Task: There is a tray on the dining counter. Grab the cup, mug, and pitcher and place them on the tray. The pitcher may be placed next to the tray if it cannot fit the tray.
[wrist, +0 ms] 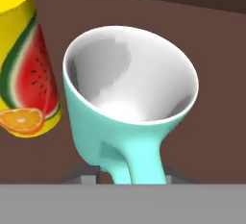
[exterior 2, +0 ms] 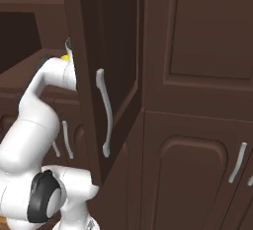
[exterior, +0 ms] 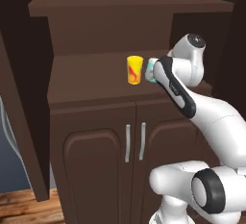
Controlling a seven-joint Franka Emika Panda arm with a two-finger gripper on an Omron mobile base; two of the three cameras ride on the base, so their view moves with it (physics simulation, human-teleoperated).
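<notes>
You had the gripper (wrist: pixel 130 179) brought in low at the mug (wrist: pixel 129 103) on the dark cabinet shelf (exterior: pixel 86 79). In the hand view the mug sat right in front of the jaws, its teal handle running down between the two finger tips (wrist: pixel 89 177), one tip showing on each side of it. That placement made sense: the handle gave the narrow jaws something slim to pinch, where the flared bowl looked too wide for them. Whether the jaws had actually clamped on the handle, you could not tell; the tips were mostly cut off at the bottom edge, and nothing showed them pressing the handle.

The cup (wrist: pixel 24 69), yellow with a watermelon and orange slice printed on it, stood just beside the mug, to the upper left of the jaws, upright on the same shelf and clear of them. From the left base view the arm reached across the shelf with the mug hidden mostly behind the wrist. By my judgement the mug was not lifted yet.
</notes>
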